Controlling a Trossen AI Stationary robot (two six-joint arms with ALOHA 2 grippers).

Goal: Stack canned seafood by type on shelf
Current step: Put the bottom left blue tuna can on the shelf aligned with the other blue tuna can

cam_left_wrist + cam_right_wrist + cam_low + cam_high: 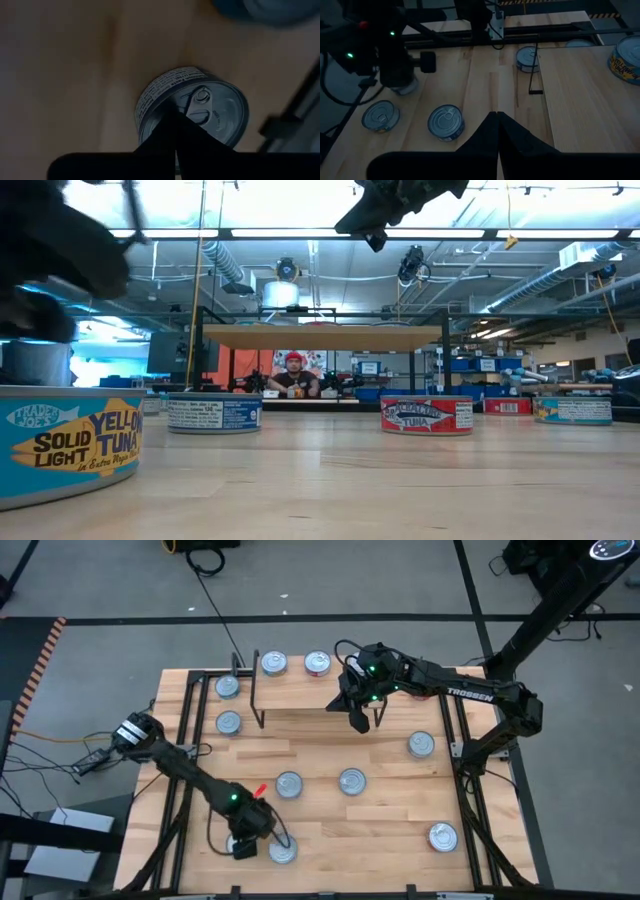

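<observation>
High view: left gripper [243, 845] sits low at the near-left edge of the table [390, 830], directly over a tin that it mostly hides, with another tin [283, 851] just beside it. Left wrist view: the dark fingers [165, 135] are pressed together into a single point above the pull-tab tin [210, 107]; nothing sits between them. Whether the tips touch the lid cannot be told from this angle.

Right gripper [358, 718] hangs above the shelf [300, 720] near the far middle of the table. Right wrist view: its fingers [492, 135] are closed tip to tip, holding nothing, well above the wood.

Canned seafood, all single and unstacked:
- at least three tins [273, 664] at the far edge, by the shelf's back
- two [228, 687] and [229, 723] left of the shelf
- two [289, 785] and [352, 781] mid-table, side by side but apart
- one [421, 745] at the right side, one [443, 836] near the front-right corner

Low view: shelf plank [325, 337] stands on black legs; a yellow-and-blue tuna tin [70, 442] is closest to the lens, a red-labelled tin [427, 415] farther back. A person [293, 377] sits in the room behind the table.
</observation>
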